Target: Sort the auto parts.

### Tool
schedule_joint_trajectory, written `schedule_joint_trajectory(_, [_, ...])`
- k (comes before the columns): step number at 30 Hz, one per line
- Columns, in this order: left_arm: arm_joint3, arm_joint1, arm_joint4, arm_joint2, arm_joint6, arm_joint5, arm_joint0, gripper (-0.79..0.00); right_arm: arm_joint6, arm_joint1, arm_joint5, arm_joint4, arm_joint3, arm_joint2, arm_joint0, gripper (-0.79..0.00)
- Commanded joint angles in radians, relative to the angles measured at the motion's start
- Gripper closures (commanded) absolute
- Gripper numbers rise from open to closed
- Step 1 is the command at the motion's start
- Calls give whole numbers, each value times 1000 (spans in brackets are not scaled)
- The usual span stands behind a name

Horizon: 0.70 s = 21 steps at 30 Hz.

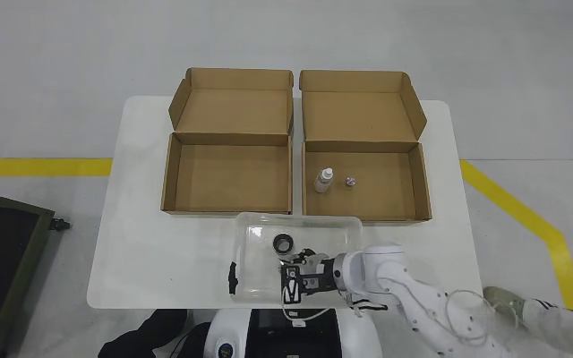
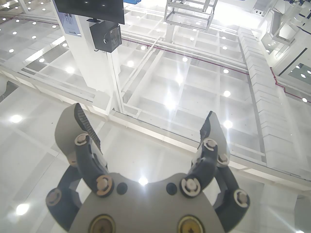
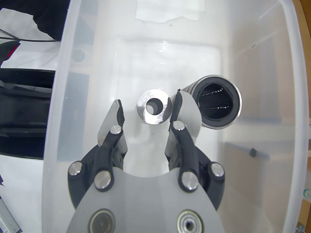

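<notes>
left jaws parted, pointing up; right jaws parted.

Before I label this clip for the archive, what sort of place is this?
Likely a factory or test hall: yellow floor line, high grid ceiling, cardboard boxes on a table.

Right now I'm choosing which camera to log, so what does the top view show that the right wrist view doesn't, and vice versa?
Top view adds: the left cardboard box and the right cardboard box, which holds a white part and a smaller piece. Right wrist view adds: a metal bushing between the right gripper's open fingers. Both: the clear bin, the bearing in it, and that gripper.
</notes>
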Motion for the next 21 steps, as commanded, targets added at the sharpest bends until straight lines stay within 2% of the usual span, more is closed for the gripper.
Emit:
schedule_joint_trajectory(1, [0, 0, 0, 0, 0, 0, 0, -785, -6, -3, 5, -3, 12, -7, 7, -385])
schedule_joint_trajectory(8, [0, 0, 0, 0, 0, 0, 0, -785, -21, -12, 12, -11, 42, -28, 29, -345])
schedule_joint_trajectory(13, [0, 0, 0, 0, 0, 0, 0, -785, -25, -15, 4, -4, 52, -33, 37, -274])
schedule_joint_trajectory(14, [0, 0, 0, 0, 0, 0, 0, -785, -25, -15, 3, -3, 53, -34, 38, -252])
schedule_joint_trajectory(17, [0, 0, 0, 0, 0, 0, 0, -785, -27, -15, 0, -2, 54, -34, 39, -120])
schedule_joint_trajectory(19, [0, 0, 0, 0, 0, 0, 0, -785, -27, -15, -4, 3, 48, -30, 39, -6])
schedule_joint_trajectory(21, [0, 0, 0, 0, 0, 0, 0, -785, -25, -13, -12, 9, 35, -24, 37, 0])
